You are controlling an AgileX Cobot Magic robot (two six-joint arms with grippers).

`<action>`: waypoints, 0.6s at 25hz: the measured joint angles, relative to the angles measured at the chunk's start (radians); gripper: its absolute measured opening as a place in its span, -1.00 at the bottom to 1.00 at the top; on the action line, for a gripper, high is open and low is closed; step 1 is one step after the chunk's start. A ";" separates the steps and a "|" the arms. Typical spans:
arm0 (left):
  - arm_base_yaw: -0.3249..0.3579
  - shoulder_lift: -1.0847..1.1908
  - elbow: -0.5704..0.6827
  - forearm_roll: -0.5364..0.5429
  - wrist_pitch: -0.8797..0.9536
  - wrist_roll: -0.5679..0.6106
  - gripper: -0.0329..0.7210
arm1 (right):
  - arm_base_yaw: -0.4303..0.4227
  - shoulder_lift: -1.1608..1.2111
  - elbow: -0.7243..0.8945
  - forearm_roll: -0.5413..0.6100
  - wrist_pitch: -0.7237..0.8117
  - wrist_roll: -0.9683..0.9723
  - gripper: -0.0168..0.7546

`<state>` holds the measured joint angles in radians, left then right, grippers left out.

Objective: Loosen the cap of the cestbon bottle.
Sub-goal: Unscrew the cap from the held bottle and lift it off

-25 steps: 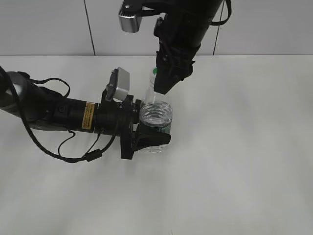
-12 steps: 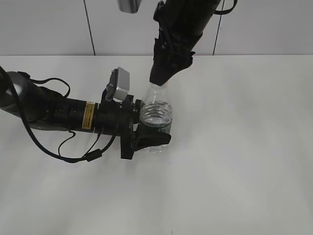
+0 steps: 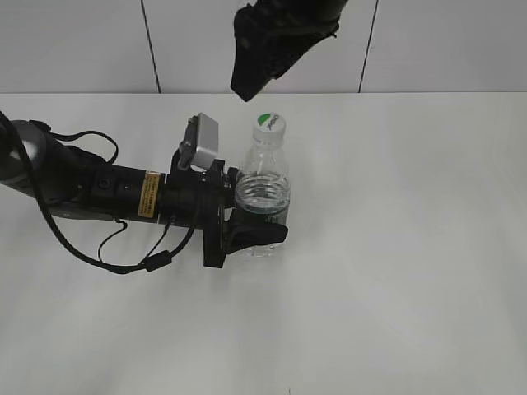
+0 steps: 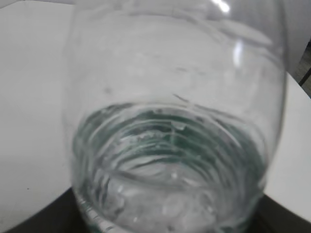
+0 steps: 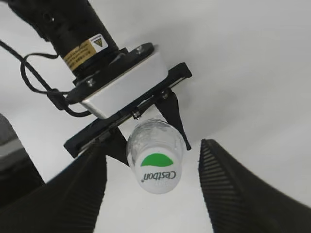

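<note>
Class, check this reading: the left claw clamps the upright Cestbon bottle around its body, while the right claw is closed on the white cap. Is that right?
Not quite. The right claw is open and lifted clear of the cap; the right wrist view shows its two fingers spread either side of the cap without touching it. The rest holds: the left claw clamps the upright bottle around its body.

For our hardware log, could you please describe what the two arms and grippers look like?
Both arms are black. The left arm carries a yellow warning label, loose black cables and a silver wrist camera. The right gripper has black fingers with ribbed pads.
</note>
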<state>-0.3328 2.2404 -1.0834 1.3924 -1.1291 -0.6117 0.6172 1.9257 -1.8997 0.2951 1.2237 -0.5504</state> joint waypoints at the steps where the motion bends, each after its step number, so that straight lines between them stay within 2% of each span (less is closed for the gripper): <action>1: 0.000 0.000 0.000 0.000 0.006 0.000 0.17 | 0.000 0.000 -0.001 0.000 0.000 0.042 0.23; 7: 0.000 0.000 0.000 0.000 0.018 0.000 0.17 | 0.000 -0.001 -0.001 -0.010 0.000 0.235 0.23; 15: 0.000 0.019 0.000 -0.037 0.038 0.016 0.17 | 0.000 -0.001 -0.001 -0.112 0.000 0.420 0.23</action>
<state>-0.3328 2.2591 -1.0834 1.3553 -1.0910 -0.5959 0.6172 1.9249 -1.9008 0.1830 1.2237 -0.1303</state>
